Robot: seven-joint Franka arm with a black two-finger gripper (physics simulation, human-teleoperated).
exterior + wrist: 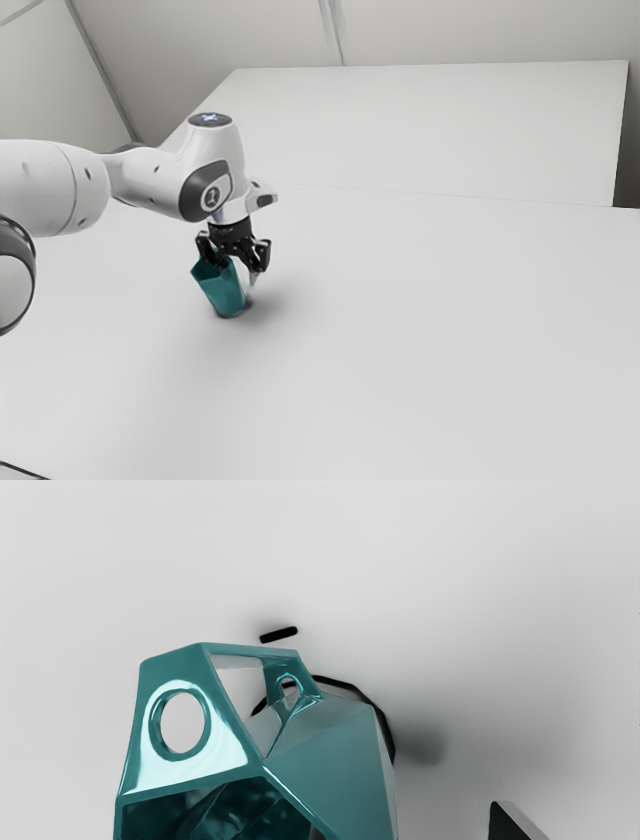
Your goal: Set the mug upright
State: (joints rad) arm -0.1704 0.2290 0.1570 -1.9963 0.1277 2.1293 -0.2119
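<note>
The bench [430, 350] is broad, pale and smooth, running beneath everything. The white arm [150, 180] comes in over it from the exterior view's left and bends down to the black hand [239, 267], low over the bench. The hand is released: its fingers stand apart, and one finger [507, 827] is outside the mug, with a gap between it and the wall. The teal mug [221, 288], angular and glossy, is directly beneath the hand, tilted, its base low by the bench and its mouth leaning toward the exterior view's left. A round hole pierces one flat teal face [132, 760].
</note>
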